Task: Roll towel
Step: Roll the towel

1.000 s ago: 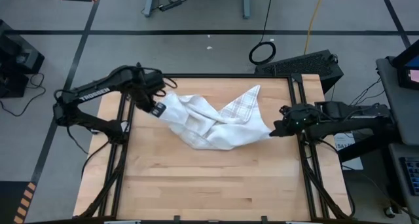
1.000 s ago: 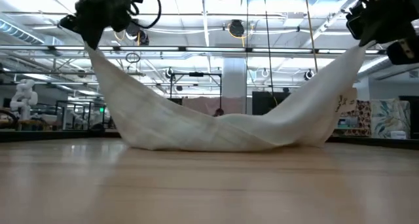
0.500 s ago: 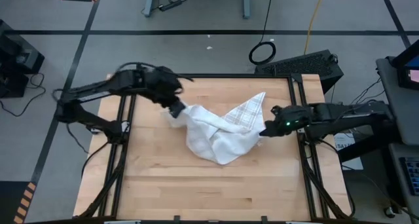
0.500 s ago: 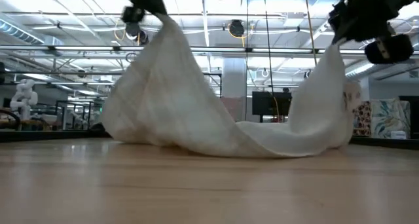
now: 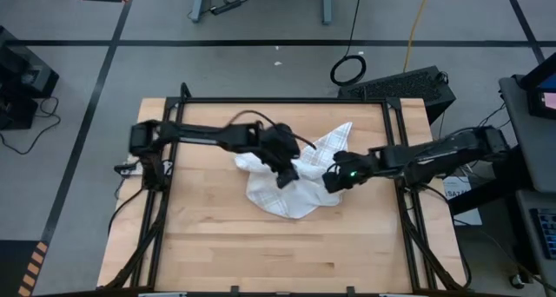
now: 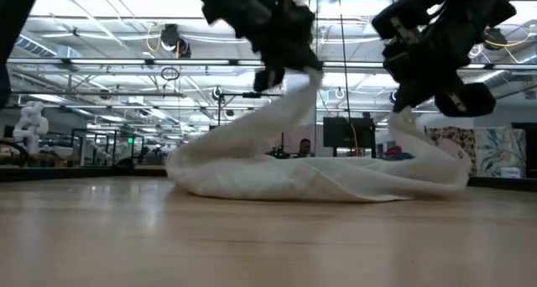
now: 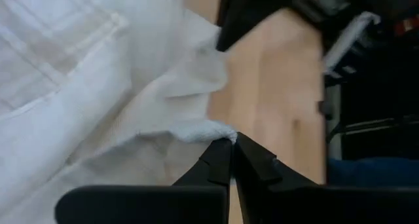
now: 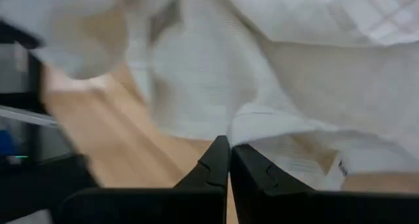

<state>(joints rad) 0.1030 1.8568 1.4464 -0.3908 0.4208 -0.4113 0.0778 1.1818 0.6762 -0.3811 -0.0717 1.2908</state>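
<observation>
The towel point(image 5: 287, 186), white with thin grey check lines, lies bunched in a heap at the middle of the wooden table point(image 5: 217, 245). A checked corner point(image 5: 334, 141) of it spreads toward the far right. My left gripper point(image 5: 285, 172) reaches in from the left and is shut on the towel above the heap's middle. My right gripper point(image 5: 334, 181) comes from the right and is shut on the towel's right end. In the low view, the towel point(image 6: 319, 174) rises to both grippers as two raised flaps. My left gripper pinches a thick hemmed edge of the towel point(image 7: 211, 130) between its two fingertips, slanting down from the table's left. That flap point(image 6: 294, 102) is lifted and hangs slack to the heap on the table. My right gripper pinches a folded edge of the towel point(image 8: 252, 115) at its fingertips, slanting down from the table's right. That end point(image 6: 404, 127) is raised a little, and the cloth below it rests on the table.
Bare wood lies all around the heap, widest toward the near edge point(image 5: 278, 262). Black frame rails point(image 5: 400, 132) run along the table's left, right and far sides. Beyond the table is floor with a black case point(image 5: 408, 84).
Both grippers have come toward the table's middle and sunk. The left has travelled far to the right, rolling its wrist; the right has moved a little to the left. The towel, which hung stretched between them, has slackened and gathered into a heap, its middle staying on the table.
</observation>
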